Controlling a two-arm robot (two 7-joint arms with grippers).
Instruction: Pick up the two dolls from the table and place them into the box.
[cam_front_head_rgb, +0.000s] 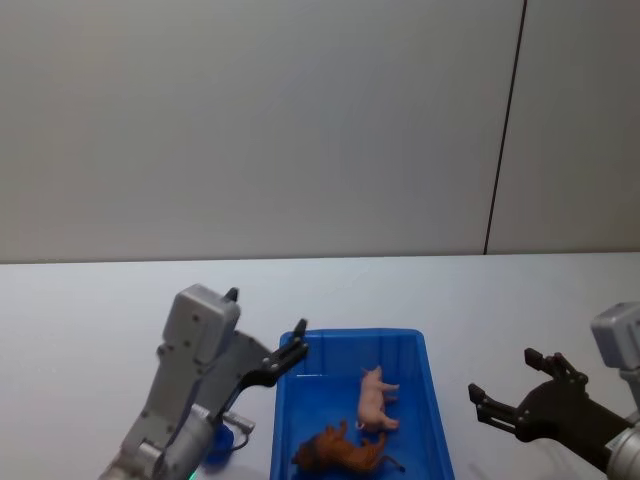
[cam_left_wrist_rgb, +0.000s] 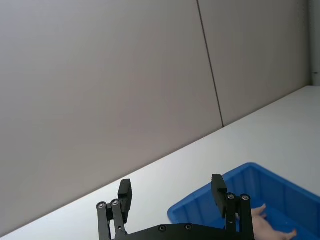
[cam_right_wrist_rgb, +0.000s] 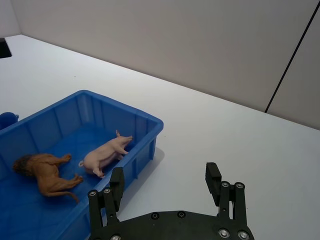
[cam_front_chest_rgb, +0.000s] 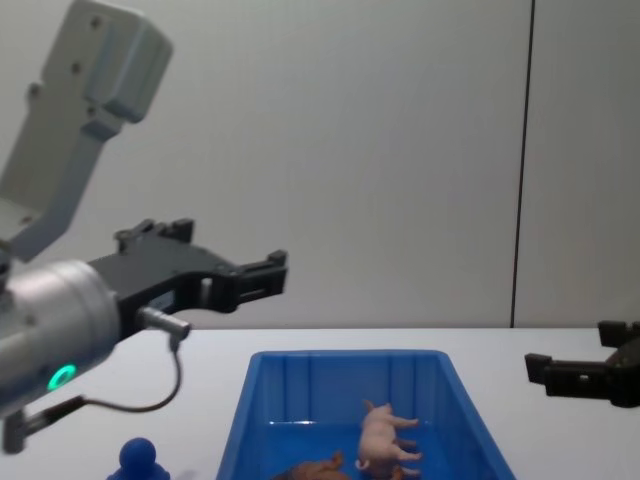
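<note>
Brown doll (cam_front_chest_rgb: 315, 469) partly beyond chest view

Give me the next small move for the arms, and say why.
Probably just draw the left claw away from the blue plastic bin and park it. The pale pink toy pig and the brown shaggy-maned toy animal both lie inside the bin, and this claw and the right claw are open and empty, so nothing seems left to pick.
</note>
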